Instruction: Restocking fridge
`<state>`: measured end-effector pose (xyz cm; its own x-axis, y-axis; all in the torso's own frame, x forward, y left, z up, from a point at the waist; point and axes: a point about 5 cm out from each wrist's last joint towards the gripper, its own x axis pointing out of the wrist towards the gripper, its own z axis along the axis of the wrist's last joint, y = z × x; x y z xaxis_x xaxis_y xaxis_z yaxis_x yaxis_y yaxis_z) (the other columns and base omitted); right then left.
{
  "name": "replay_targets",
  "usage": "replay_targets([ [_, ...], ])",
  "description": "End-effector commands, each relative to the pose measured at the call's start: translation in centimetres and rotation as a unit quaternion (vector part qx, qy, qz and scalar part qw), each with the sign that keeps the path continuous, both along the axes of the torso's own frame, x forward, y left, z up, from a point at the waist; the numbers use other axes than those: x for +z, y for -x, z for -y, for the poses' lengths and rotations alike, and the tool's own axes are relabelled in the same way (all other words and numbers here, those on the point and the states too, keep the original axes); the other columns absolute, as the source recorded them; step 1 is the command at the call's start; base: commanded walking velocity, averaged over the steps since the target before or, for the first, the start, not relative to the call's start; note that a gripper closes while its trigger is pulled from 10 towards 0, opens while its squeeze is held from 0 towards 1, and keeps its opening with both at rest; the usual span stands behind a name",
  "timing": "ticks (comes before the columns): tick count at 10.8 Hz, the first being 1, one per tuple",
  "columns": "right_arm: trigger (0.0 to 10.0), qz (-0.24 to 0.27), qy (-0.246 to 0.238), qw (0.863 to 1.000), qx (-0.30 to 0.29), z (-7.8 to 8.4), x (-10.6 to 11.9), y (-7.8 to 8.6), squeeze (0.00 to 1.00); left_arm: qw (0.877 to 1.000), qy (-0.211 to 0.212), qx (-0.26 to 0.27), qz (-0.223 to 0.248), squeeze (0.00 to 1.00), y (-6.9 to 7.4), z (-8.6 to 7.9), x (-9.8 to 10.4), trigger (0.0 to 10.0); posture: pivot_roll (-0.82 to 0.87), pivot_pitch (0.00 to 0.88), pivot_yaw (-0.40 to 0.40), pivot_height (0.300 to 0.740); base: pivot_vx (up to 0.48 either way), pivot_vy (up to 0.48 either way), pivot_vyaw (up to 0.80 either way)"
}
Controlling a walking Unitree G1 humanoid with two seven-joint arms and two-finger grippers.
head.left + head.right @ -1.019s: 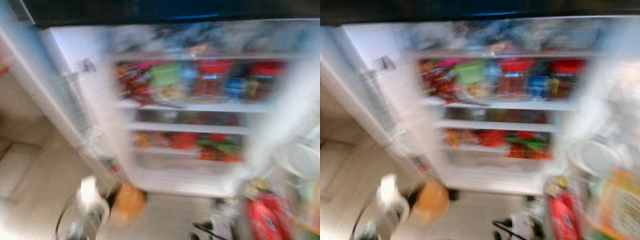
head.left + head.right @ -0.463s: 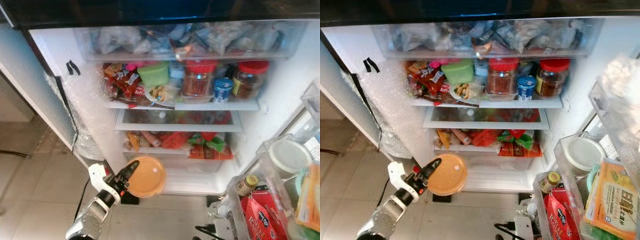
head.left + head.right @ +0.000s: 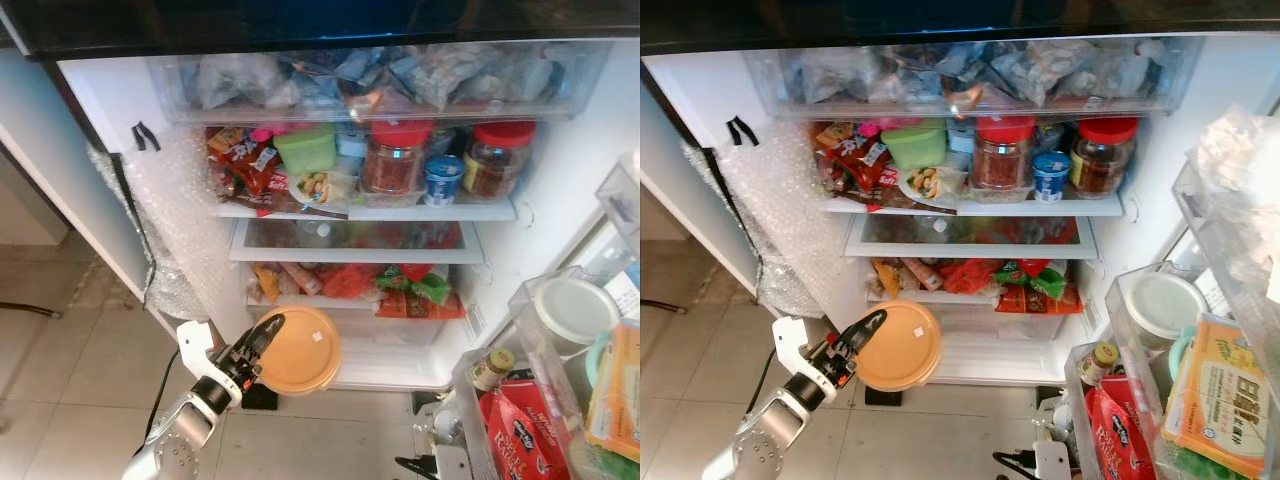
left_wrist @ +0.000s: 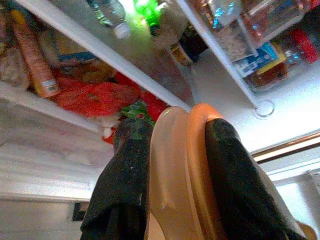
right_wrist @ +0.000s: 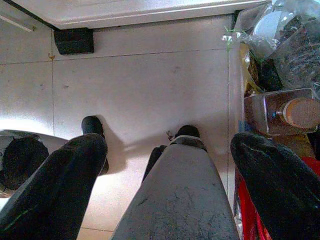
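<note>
My left gripper (image 3: pixel 270 332) is shut on the rim of a flat round orange container (image 3: pixel 300 350) with an orange lid. It holds the container on edge in front of the open fridge's lowest level (image 3: pixel 400 362), below the packet shelf (image 3: pixel 350 282). In the left wrist view both black fingers (image 4: pixel 125 170) clamp the orange container (image 4: pixel 180 165), with red and green packets behind it. My right gripper (image 5: pixel 167 142) hangs low over the tiled floor beside the fridge door, its fingers wide apart and holding nothing.
The upper shelf (image 3: pixel 365 212) carries red-lidded jars (image 3: pixel 393 160), a green tub (image 3: pixel 305 150) and snack packets. Bubble wrap (image 3: pixel 175 215) hangs on the fridge's left wall. On the right, the door racks (image 3: pixel 545 370) hold a bottle, a red packet and a white-lidded tub.
The view went from blurred to steady as the camera settled. My left gripper has lifted the orange container and carried it slightly right, nearer the fridge's lowest level.
</note>
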<state>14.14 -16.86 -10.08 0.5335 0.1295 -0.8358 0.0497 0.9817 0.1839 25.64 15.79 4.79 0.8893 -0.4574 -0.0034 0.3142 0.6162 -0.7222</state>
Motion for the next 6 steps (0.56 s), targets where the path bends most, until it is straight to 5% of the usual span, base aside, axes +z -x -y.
replay_targets([
  [1, 10.0, -0.006, -0.002, 1.000, -0.008, -0.17, -0.20, 0.54, 0.00, 1.000, -0.005, 0.008, -0.003, 0.00, 0.28, -0.61, 0.19, 10.0, 0.06, 0.103, 0.050, 0.740, 0.000, 0.000, 0.00],
  [6, 10.0, -0.006, 0.000, 1.000, -0.021, -0.49, -0.26, 0.60, 0.00, 1.000, -0.012, 0.004, -0.009, 0.00, 0.04, -0.92, 0.41, 10.0, 0.05, 0.084, 0.065, 0.740, 0.000, 0.000, 0.00],
])
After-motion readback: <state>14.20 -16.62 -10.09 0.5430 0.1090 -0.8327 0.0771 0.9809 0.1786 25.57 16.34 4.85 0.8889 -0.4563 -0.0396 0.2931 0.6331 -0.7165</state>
